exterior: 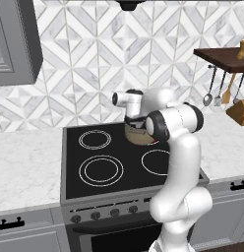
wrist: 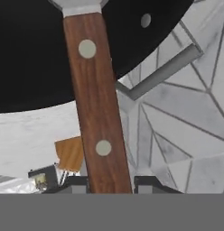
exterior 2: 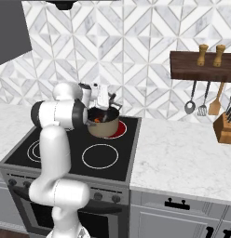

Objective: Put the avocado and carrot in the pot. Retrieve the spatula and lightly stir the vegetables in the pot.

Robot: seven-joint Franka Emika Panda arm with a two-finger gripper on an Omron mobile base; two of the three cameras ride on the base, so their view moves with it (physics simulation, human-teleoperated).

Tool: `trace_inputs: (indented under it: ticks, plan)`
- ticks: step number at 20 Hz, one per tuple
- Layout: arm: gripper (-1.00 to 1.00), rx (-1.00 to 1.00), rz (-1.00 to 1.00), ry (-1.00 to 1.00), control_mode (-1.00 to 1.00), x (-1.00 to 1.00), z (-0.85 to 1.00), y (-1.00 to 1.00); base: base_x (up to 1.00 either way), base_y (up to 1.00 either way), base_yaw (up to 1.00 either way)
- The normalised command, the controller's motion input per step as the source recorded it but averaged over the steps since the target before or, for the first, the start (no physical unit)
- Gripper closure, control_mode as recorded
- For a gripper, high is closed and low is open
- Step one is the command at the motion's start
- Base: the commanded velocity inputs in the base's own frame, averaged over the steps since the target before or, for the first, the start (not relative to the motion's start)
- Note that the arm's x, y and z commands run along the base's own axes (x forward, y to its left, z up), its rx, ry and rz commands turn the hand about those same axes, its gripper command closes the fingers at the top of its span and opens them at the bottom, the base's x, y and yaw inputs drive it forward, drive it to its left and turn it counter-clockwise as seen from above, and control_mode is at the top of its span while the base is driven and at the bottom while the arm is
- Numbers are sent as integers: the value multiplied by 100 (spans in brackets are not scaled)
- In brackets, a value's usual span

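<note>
Claw (wrist: pixel 109 182) clenched on the spatula (wrist: pixel 96 103) above the pot (exterior 2: pixel 104 123).
The pot sat on the stove's (exterior 2: pixel 52 162) back right burner, which glowed red; something orange, seemingly the carrot (exterior 2: pixel 97 119), lay inside. Utensils (exterior 2: pixel 203 100) hung beyond at the wall.

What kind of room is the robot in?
A kitchen, it looks like. There is a black stove with ring burners and a pot on it, a marble counter beside it, and a ladle hanging from a wooden rack on the tiled wall.
</note>
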Motion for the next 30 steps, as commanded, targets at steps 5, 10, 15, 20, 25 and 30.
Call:
trace_inputs:
  ticks: [5, 10, 15, 20, 25, 30]
  plan:
    - [100, -9, -7, -17, -100, 0, 22, -29, 0, 0, 0]
    - [100, -14, -20, -5, -100, -14, 0, -3, 0, 0, 0]
    - [100, -5, -27, 0, -100, -29, 23, 0, 0, 0, 0]
    - [100, 0, -11, 5, -100, -53, 61, 2, 0, 0, 0]
    - [100, 0, 0, 21, -100, -36, 14, 16, 0, 0, 0]
    - [100, -2, 0, 13, -100, -17, -31, 0, 0, 0, 0]
